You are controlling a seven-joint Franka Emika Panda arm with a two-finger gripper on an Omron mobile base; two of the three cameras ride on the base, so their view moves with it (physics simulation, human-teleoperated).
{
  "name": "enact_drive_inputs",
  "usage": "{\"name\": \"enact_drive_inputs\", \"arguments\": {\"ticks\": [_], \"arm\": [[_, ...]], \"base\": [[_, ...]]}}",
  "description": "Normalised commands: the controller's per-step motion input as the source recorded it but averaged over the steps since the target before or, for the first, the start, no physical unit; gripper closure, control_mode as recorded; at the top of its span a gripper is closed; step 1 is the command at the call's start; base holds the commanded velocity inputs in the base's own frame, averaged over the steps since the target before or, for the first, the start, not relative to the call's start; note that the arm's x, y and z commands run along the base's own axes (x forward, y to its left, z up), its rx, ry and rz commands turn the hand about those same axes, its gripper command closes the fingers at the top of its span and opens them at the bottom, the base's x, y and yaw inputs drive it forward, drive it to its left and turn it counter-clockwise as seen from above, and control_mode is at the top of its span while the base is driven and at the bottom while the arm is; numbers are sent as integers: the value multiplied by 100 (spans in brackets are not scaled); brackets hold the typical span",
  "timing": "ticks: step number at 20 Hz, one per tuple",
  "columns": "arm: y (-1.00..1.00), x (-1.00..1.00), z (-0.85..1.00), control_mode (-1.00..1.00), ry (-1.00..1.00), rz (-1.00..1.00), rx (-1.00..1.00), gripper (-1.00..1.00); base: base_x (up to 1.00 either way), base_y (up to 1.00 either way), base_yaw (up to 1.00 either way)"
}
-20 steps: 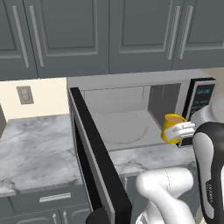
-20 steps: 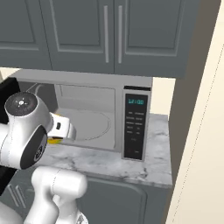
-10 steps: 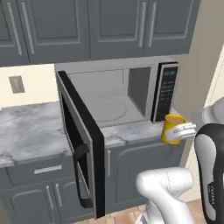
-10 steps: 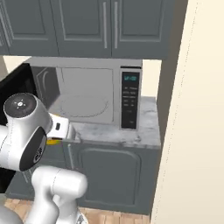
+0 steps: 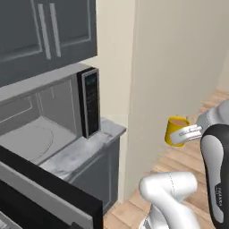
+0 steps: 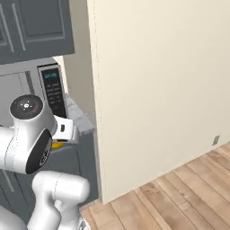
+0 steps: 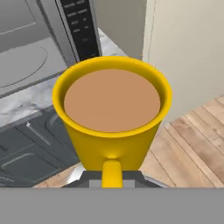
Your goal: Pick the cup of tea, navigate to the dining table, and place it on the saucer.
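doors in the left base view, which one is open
The black microwave door, swung outward across the lower left. The grey wall cabinet doors above it are closed flat.

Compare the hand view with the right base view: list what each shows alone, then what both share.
Hand view alone: the brown tea surface inside the cup of tea, its handle toward the camera, and the microwave cavity with its turntable. Right base view alone: the robot arm, a wall outlet. Both: the yellow cup, the microwave's control panel, the cream wall, the wood floor.
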Motion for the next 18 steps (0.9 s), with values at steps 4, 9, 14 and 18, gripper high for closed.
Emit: {"name": "enact_drive_inputs", "arguments": {"ticks": [4,9,14,18], "arm": [[0,0,0,100,0,0,0,100],[0,0,0,100,0,0,0,100],[0,0,0,100,0,0,0,100],[0,0,0,100,0,0,0,100]], "base": [[0,6,-100],[0,6,-100],[0,6,-100],[0,5,-100]]}}
